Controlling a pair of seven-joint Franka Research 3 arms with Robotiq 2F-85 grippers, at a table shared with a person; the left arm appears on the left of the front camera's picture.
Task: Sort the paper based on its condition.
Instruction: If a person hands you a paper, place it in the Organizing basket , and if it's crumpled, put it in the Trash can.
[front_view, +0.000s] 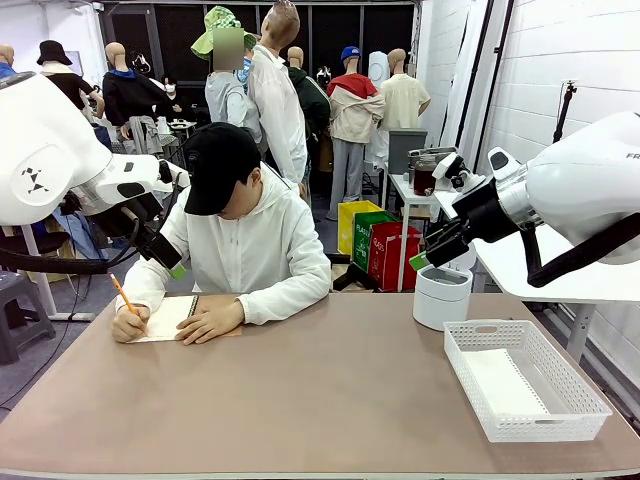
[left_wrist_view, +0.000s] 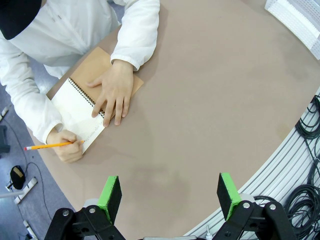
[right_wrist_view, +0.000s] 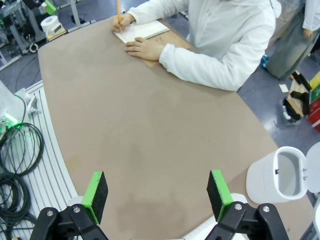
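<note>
At the table's far left a person writes with an orange pencil (front_view: 123, 294) on the open white page of a spiral notebook (front_view: 175, 318) with a brown cover, the other hand flat on it. The notebook (left_wrist_view: 80, 107) lies far ahead of my left gripper (left_wrist_view: 170, 192), which hangs open high above the bare tabletop. In the front view my left gripper (front_view: 170, 262) is raised beside the person's shoulder. My right gripper (right_wrist_view: 157, 196) is open and holds nothing, raised above the table's right side (front_view: 425, 258). What looks like a sheet of paper (front_view: 500, 385) lies flat in the white basket.
A white mesh basket (front_view: 470, 332) stands at the front right of the table. A white round bin (front_view: 441, 296) with its lid up stands behind it, also seen in the right wrist view (right_wrist_view: 280, 175). Cables run along the table's near edge (left_wrist_view: 305, 195).
</note>
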